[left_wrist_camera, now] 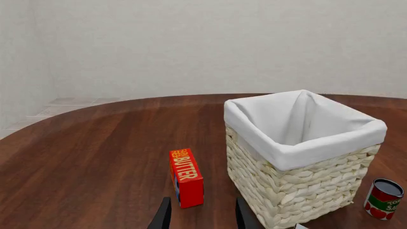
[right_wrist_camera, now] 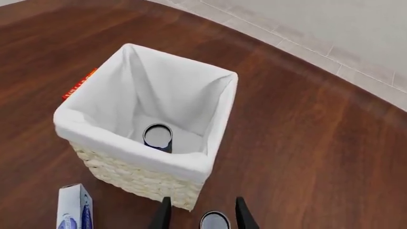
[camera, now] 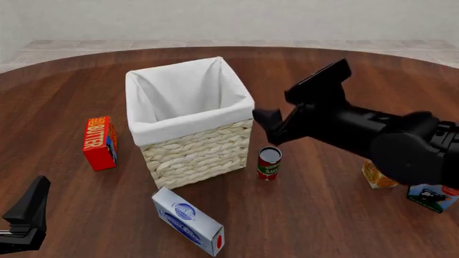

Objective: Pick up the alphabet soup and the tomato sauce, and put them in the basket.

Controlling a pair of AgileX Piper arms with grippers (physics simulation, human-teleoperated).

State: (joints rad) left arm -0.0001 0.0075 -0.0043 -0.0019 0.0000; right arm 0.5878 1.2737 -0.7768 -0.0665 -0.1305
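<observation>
Alphabet soup (right_wrist_camera: 157, 136) lies already inside the basket (camera: 197, 153), standing on the liner floor, as seen in the right wrist view; that half of the task is judged complete. Tomato sauce (camera: 270, 163) stands upright on the worktop (camera: 323, 215), just beside the basket's right wall and slightly nearer than its right corner.

Right pincer (right_wrist_camera: 200, 214) hangs above the tomato sauce with its fingers spread and nothing between them; the can's silver top shows directly below the gap in the right wrist view. Left pincer (left_wrist_camera: 200, 214) is likewise released and empty, parked at the near left of the worktop, well apart from both cans, facing the butter box (left_wrist_camera: 186, 177).

Step in hand, by judgement: approach to the second can. The next move calls for a straight descent so the fingers pass either side of the slim can without clipping the basket wall, then closure and a lift high enough to clear the folded liner rim
</observation>
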